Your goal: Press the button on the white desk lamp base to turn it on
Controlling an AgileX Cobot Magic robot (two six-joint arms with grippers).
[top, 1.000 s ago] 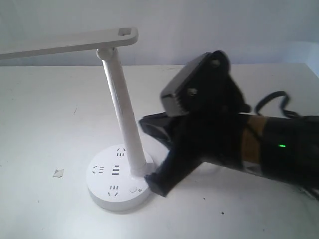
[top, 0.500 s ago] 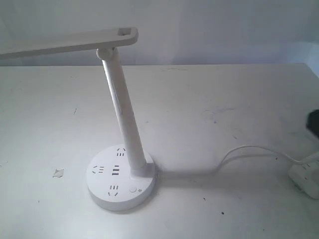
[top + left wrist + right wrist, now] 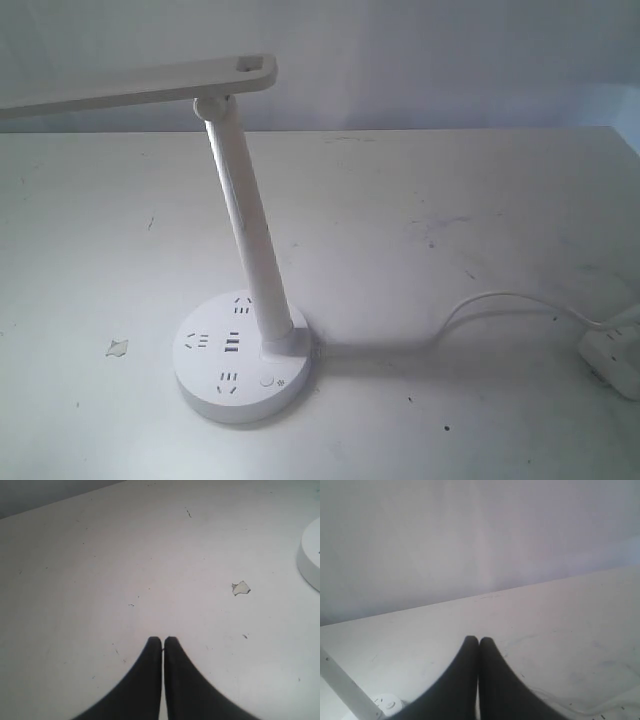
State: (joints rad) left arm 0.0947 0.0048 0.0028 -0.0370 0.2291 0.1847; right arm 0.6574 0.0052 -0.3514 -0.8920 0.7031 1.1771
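Note:
The white desk lamp [image 3: 250, 240] stands left of middle in the exterior view, its flat bar head [image 3: 130, 85] reaching left and showing no glow. Its round base [image 3: 205, 375] carries dark socket slots, and the small ringed button [image 3: 266, 380] sits at the front beside the column foot. Neither gripper appears in the exterior view. My left gripper [image 3: 162, 640] is shut and empty over bare table, with the base's rim [image 3: 310, 555] off to one side. My right gripper [image 3: 479, 640] is shut and empty too, away from the lamp column [image 3: 345, 690].
A white cable [image 3: 480, 305] runs from the base to a white power strip [image 3: 612, 360] at the right edge. A small chip [image 3: 118, 347] lies on the white table left of the base. A pale wall stands behind the table.
Two seconds ago my right arm reached beside the base near the button; it has since pulled off to the right and left the exterior view. The lamp has not moved.

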